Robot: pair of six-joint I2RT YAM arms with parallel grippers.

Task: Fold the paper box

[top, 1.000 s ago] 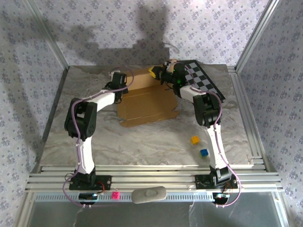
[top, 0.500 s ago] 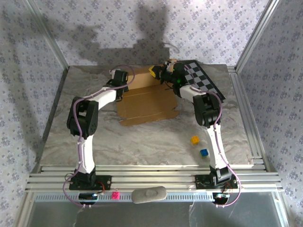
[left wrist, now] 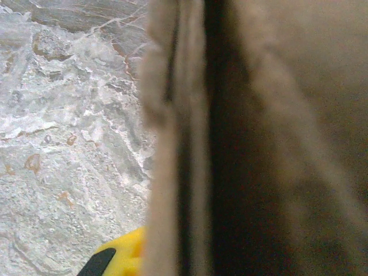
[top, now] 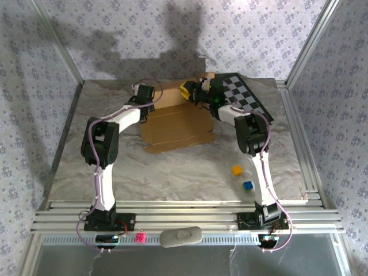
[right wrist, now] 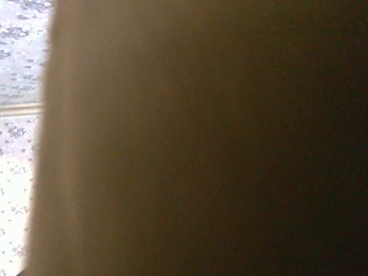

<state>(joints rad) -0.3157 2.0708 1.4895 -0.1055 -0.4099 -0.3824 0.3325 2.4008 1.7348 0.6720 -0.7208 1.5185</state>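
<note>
Since a second ago the left gripper (top: 148, 109) has pinched its jaws together on the left edge of the paper box (top: 178, 129), which lies on the tabletop (top: 172, 167) toward the far side. The right gripper (top: 187, 91) shows more yellow at the far flap. Blurred cardboard (right wrist: 201, 144) hides its jaws, so I cannot tell whether they are apart.

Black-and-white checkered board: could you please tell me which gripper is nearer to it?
Right. The right gripper is just left of the checkered board; the left gripper is across the brown cardboard.
</note>
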